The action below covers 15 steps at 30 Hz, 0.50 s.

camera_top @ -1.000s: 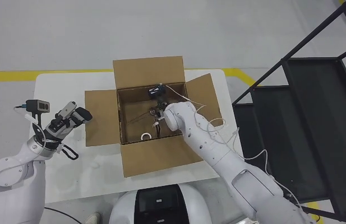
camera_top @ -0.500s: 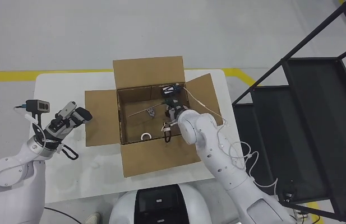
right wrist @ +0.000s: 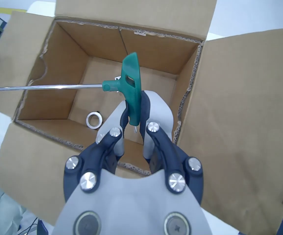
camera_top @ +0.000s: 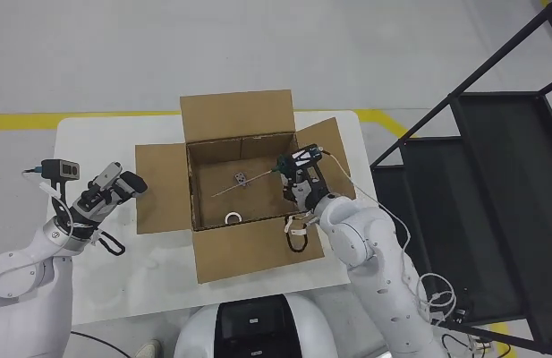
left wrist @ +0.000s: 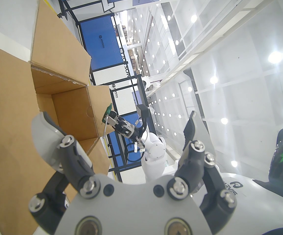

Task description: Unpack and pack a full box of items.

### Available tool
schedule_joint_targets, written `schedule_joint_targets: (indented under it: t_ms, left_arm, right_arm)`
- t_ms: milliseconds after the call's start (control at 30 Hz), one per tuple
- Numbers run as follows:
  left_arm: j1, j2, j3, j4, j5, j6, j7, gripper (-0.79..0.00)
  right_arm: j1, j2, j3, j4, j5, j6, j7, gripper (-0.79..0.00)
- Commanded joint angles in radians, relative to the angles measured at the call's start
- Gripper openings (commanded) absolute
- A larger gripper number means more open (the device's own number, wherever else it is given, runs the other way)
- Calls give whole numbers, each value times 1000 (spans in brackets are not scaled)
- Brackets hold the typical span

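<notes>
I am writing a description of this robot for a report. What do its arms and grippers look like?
Both arms are glossy white with rounded joints. The right arm carries loose white cables, the left arm a black cable loop. The left gripper and right gripper each have a silver-grey base, dark links with round screws, and two pale grey fingers.

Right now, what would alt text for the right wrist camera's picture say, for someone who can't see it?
Two jaws are shut on the green handle of a T-shaped tool, its thin metal shaft stretching across an open cardboard box. A small metal ring lies on the box floor.
</notes>
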Motion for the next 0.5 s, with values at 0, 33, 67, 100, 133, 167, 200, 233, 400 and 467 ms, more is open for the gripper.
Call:
schedule_joint_targets:
  t_ms: [0, 33, 67, 100, 133, 167, 200, 233, 400, 467]
  left_arm:
    - [0, 0, 0, 0, 0, 0, 0, 0]
    - [0, 0, 0, 0, 0, 0, 0, 0]
    - [0, 0, 0, 0, 0, 0, 0, 0]
    - [0, 0, 0, 0, 0, 0, 0, 0]
    - [0, 0, 0, 0, 0, 0, 0, 0]
    - [0, 0, 0, 0, 0, 0, 0, 0]
    - [0, 0, 0, 0, 0, 0, 0, 0]
    - [0, 0, 0, 0, 0, 0, 0, 0]
    - [0, 0, 0, 0, 0, 0, 0, 0]
    - [0, 0, 0, 0, 0, 0, 0, 0]
  right_arm:
    - [-27, 6, 24, -12, 33, -57, -18, -785]
    - [-37, 8, 32, -13, 56, -82, -28, -785]
    - [-37, 8, 32, -13, 56, -82, -28, -785]
    - [-37, 8, 32, -13, 56, -82, -28, -785]
    - [-37, 8, 32, -13, 56, -82, -28, -785]
    - [-37, 8, 32, -13, 56, -82, -28, -785]
    - [-37, 8, 32, -13, 56, -82, -28, -785]
    - [-37, 8, 32, -13, 56, -82, -28, -785]
    - [-37, 8, 32, -13, 56, -82, -28, -785]
    - [-37, 8, 32, -13, 56, -82, -28, -785]
